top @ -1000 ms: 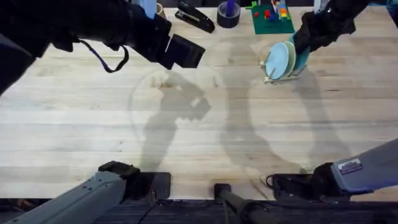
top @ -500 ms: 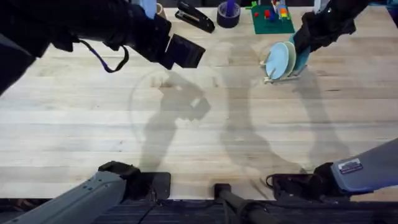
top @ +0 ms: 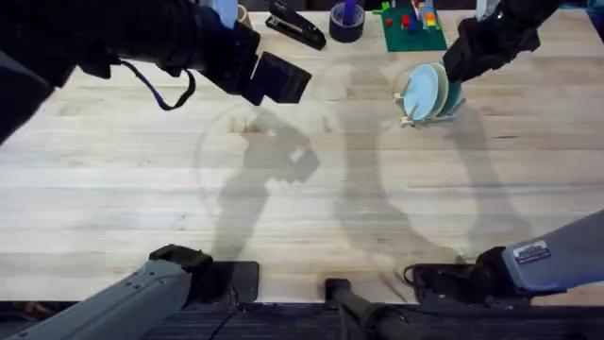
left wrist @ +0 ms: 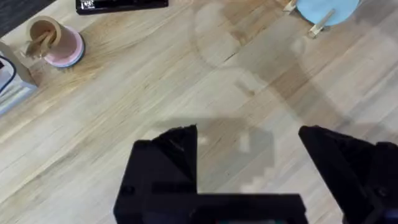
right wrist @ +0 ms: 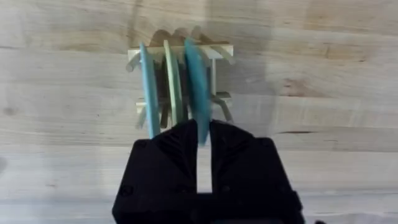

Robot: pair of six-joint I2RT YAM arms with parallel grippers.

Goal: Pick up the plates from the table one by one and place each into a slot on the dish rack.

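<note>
Plates upright in the dish rack (right wrist: pixel 180 59)
Right gripper (right wrist: pixel 203 134) releases the teal plate (right wrist: pixel 196 81) – left gripper (left wrist: pixel 249 155) hangs wide over the table (top: pixel 283 208).

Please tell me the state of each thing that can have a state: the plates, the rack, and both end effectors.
Pale light-blue plate: upright in a rack slot.
Cream-yellow plate: upright in the middle slot.
Teal plate: upright in a slot, right end effector opening around its edge.
Dish rack: holds three plates.
Left end effector: open, empty, above the table.
</note>
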